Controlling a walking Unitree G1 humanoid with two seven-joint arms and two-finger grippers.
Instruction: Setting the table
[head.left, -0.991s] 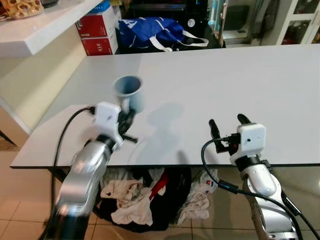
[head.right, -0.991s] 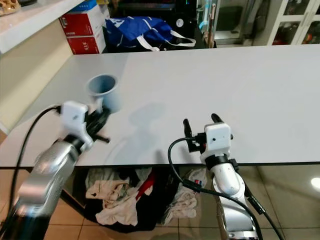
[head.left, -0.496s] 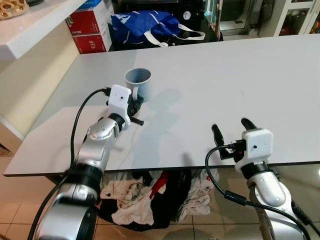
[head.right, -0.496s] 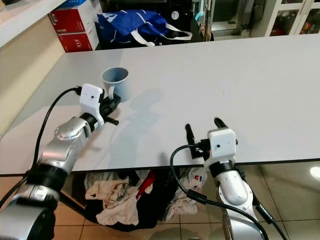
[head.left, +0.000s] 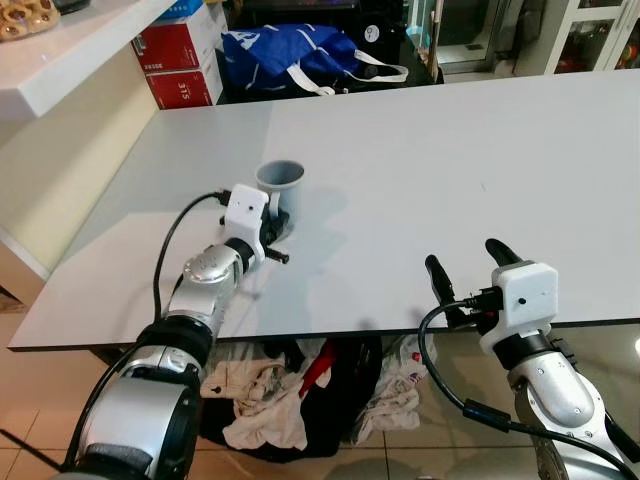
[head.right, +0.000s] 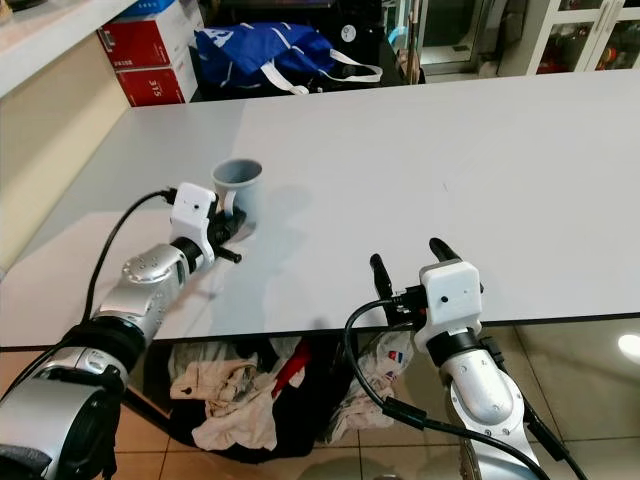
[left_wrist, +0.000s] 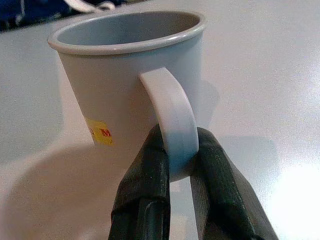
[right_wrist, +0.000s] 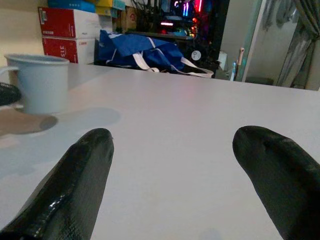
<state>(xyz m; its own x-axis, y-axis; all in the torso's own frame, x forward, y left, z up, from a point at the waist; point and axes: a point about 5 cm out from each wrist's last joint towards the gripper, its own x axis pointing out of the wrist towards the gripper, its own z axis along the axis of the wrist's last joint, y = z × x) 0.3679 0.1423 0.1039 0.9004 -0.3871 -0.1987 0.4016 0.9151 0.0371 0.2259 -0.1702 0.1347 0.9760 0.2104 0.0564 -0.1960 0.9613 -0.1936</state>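
A light grey-blue mug (head.left: 283, 190) stands upright on the white table (head.left: 480, 160), on its left half. My left gripper (head.left: 271, 226) is shut on the mug's handle (left_wrist: 172, 120), with both black fingers (left_wrist: 145, 185) pinching its lower part. A small yellow and red sticker shows on the mug's side (left_wrist: 100, 131). At the table's near edge, my right gripper (head.left: 468, 268) is held open, with nothing between its fingers (right_wrist: 75, 180). The mug (right_wrist: 37, 82) also shows far off in the right wrist view.
A blue bag (head.left: 290, 52) and red boxes (head.left: 178, 65) sit beyond the table's far left edge. A white counter (head.left: 70, 60) runs along the left. A dark basket of crumpled cloths (head.left: 270, 400) lies on the tiled floor under the table's near edge.
My left gripper has carried the mug rightward and set it lower on the table, with the arm stretched further out. The right gripper has moved toward the near edge. The camera shifted too.
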